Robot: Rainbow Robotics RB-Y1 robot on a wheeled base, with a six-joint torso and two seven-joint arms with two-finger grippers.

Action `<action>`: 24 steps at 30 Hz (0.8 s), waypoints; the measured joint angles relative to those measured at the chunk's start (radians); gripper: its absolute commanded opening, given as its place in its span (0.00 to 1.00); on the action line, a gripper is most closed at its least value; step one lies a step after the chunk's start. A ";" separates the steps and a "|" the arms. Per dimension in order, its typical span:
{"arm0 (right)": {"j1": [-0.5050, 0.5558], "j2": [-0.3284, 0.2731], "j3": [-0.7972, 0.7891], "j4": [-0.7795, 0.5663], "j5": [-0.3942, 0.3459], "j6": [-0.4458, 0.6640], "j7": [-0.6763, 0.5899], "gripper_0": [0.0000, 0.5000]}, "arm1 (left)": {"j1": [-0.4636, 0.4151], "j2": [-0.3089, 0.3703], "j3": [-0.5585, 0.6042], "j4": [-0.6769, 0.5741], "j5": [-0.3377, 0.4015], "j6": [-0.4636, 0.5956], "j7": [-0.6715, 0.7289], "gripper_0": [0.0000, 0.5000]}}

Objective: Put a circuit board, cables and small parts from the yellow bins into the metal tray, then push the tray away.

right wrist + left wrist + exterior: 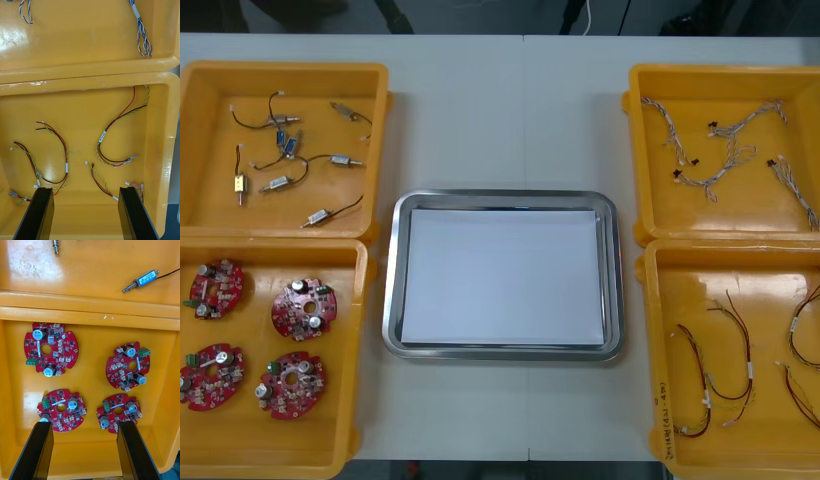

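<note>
Circuit boards (pixel 291 384), four round red ones, lie flat in the near yellow bin (pixel 350 430) on the robot's left, as the left gripper (pixel 85 425) hangs above them, its black fingers (pixel 37 450) spread wide with nothing between them. Seen from that wrist, two boards sit just ahead of the tips, one toward each finger. The other two lie farther on, toward the wall shared with the far left bin (pixel 210 200), where small metal parts (pixel 290 150) are scattered. The metal tray (pixel 392 290), white inside and not yet loaded, sits mid-table (pixel 500 100) between the bins, just to the right of the board bin, so a lifted board would have to travel sideways toward the robot's right. Opposite, the right gripper (pixel 86 189), likewise spread and holding nothing, hovers over the near right bin (pixel 655 350) of red and yellow cables (pixel 715 370). Twisted blue and white cables (pixel 720 150) lie in the far right bin (pixel 645 210). The left arm looks nearer the boards, the right nearer the cables. A round board offers no preferred axis, so a straight drop onto one of the two closest seems the likely opening.
</note>
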 measured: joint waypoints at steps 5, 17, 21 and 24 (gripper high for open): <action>0.000 0.000 0.000 0.000 0.000 0.000 0.000 1.00 | 0.000 0.000 0.000 0.000 0.000 0.000 0.000 1.00; 0.000 0.000 0.000 0.000 0.000 0.000 0.000 1.00 | 0.000 0.000 0.000 0.000 0.000 0.000 0.000 1.00; 0.000 0.000 0.000 0.000 0.000 0.000 0.000 1.00 | 0.000 0.000 0.000 0.000 0.000 0.000 0.000 1.00; 0.000 0.000 0.000 0.000 0.000 0.000 0.000 1.00 | 0.000 0.000 0.000 0.000 0.000 0.000 0.000 1.00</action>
